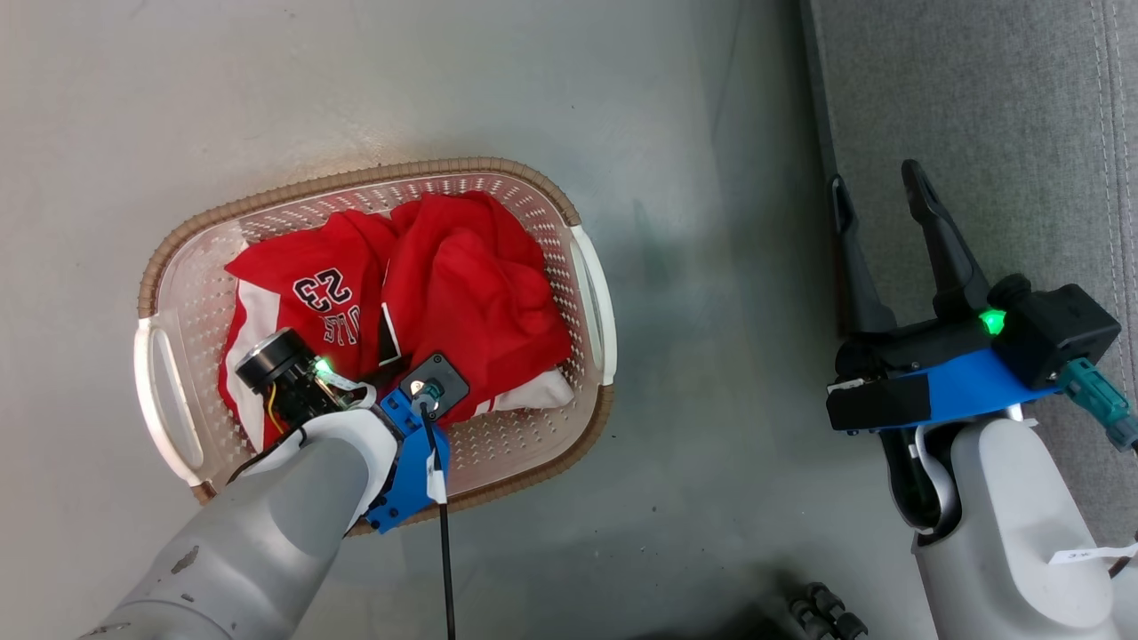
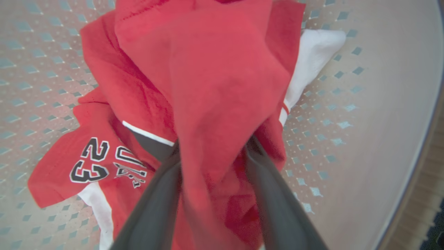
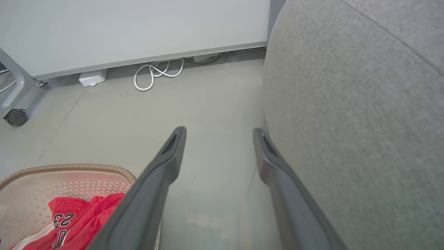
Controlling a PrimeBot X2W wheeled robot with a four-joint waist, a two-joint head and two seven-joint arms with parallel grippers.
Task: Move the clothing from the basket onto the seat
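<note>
between basket (image 1: 444, 166) and seat (image 1: 978, 107), bare floor (image 1: 711, 267).

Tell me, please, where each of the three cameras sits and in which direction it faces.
Head view: on the head, facing down at floor, basket, clothing and seat; left forearm and right gripper show.
Left wrist view: on the left wrist, facing into the basket; the left gripper shows, fingers flanking a red fold.
Right wrist view: on the right wrist, facing along the floor towards a white panel on wheels; its open fingers show.
Shared: all three show the basket and clothing.
</note>
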